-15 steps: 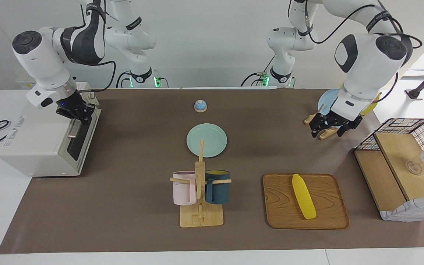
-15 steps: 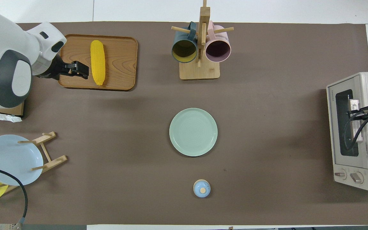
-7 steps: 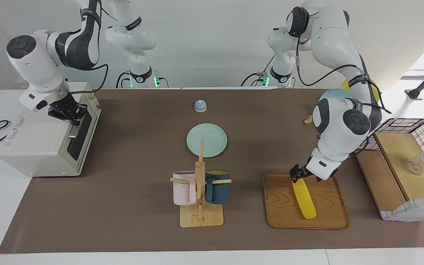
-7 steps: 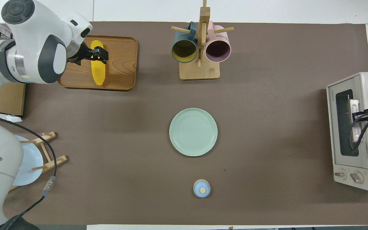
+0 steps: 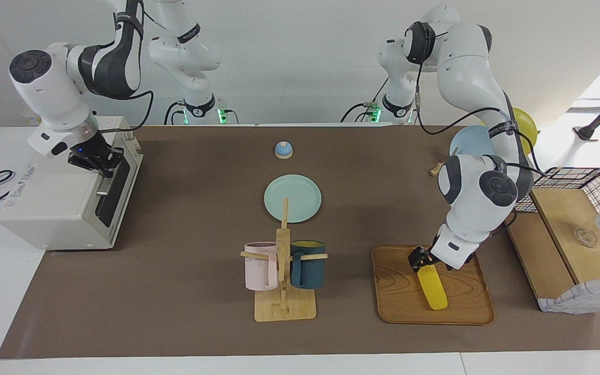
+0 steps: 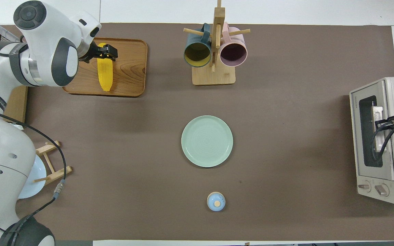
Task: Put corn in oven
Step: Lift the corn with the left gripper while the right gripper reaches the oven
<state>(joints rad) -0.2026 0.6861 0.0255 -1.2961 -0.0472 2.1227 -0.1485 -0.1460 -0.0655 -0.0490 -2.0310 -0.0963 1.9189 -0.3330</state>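
Observation:
The yellow corn (image 5: 434,290) lies on a wooden tray (image 5: 399,291) toward the left arm's end of the table; it also shows in the overhead view (image 6: 104,77). My left gripper (image 5: 419,259) is low over the corn, open, its fingers either side of the cob (image 6: 105,52). The off-white oven (image 5: 55,208) stands at the right arm's end with its glass door closed. My right gripper (image 5: 96,159) is at the top edge of the oven door, just above the metal bar handle (image 5: 104,181).
A mug rack (image 5: 283,271) with a pink and a dark blue mug stands mid-table. A green plate (image 5: 292,198) and a small blue bell (image 5: 283,150) lie nearer the robots. A wire-and-wood basket box (image 5: 571,229) stands beside the tray. A plate rack (image 5: 466,143) holds plates.
The left arm moved a little across and came down over the corn. The right gripper shifted slightly at the top of the oven door. The corn has not moved.

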